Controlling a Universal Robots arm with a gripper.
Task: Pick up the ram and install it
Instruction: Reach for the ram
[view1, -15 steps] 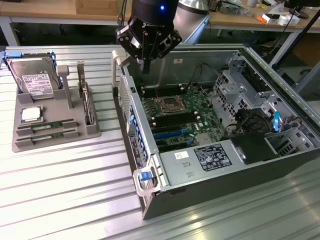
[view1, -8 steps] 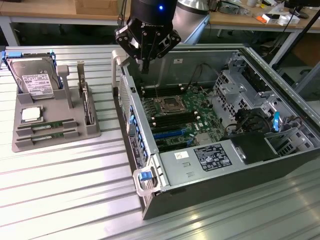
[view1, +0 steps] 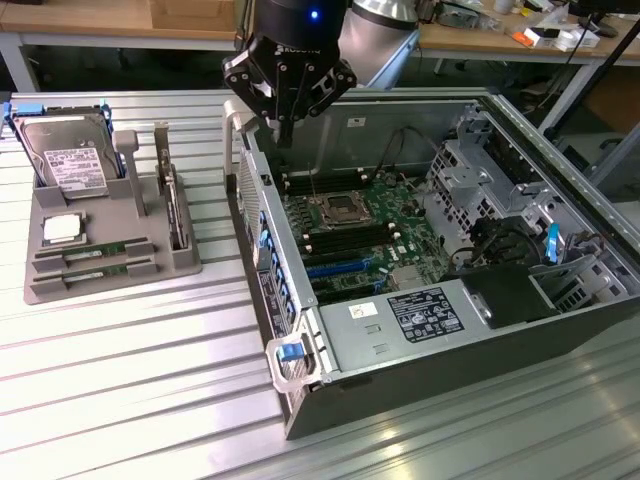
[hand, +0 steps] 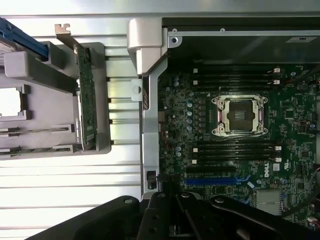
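1. My work table (view1: 130, 370): silver metal, made of long ribbed slats with dark grooves between them, running right across the exterior view. Bright light lies on it in pale bands, strongest toward the near edge.
2. Wooden bench (view1: 80, 18) behind my table: light brown top, grey metal legs (view1: 12, 62), shadow underneath.
3. Brown box (view1: 190, 12) standing on that bench.
4. Loose clutter (view1: 548, 30) on the bench at the exterior view's right: white and orange pieces, dark cables.

Plain Dell lettering (hand: 263, 167) on motherboard (hand: 175, 100), near my jaws, by blue slot (hand: 215, 181). Farther from jaws, hard drive label (view1: 72, 160), power supply label (view1: 423, 315): print unreadable to me.
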